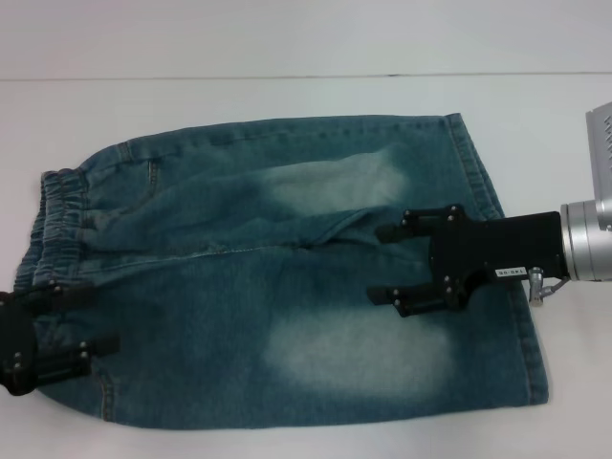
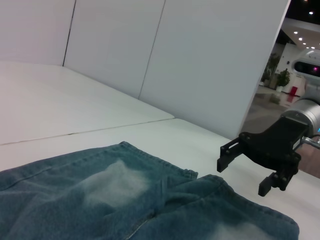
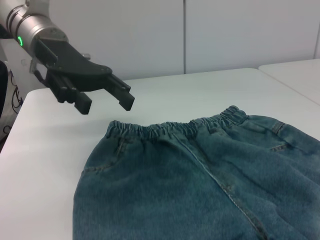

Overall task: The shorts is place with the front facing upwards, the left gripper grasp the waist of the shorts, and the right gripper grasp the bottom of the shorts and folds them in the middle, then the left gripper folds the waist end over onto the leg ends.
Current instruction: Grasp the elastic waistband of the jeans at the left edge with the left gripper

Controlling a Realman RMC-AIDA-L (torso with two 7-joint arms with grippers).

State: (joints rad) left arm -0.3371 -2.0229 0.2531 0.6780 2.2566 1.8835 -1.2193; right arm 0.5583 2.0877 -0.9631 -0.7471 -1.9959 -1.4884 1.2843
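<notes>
Partly cut off at the 8 o'clock edge of the head view, the left claw [image 1: 75, 325] shows only its two black fingers and part of its body; the arm behind it is out of frame. Its fingers stand apart, open, over the near corner of the waist of the shorts [image 1: 59, 225], and whether they touch the cloth cannot be told from that view; the right wrist view shows this claw raised above the bench beside the waistband, holding nothing. The right claw [image 1: 387, 264] reaches in from 3 o'clock, its fingers spread apart and open above the leg area, gripping nothing; the left wrist view shows it hanging clear of the fabric. Its silver-white wrist is cropped by the frame edge. The shorts [image 1: 287, 287] lie flat and spread out on the white bench [image 1: 287, 96], filling the centre of the head view, waistband toward 9 o'clock and the bottom of the shorts [image 1: 497, 229] toward 3 o'clock. The denim is blue-green with two faded pale patches, one on each leg. The waistband is gathered and puckered; the hems are smooth with visible stitching. A centre seam runs from the waistband to the crotch. Part of the nearer hem is hidden behind the right claw body.
</notes>
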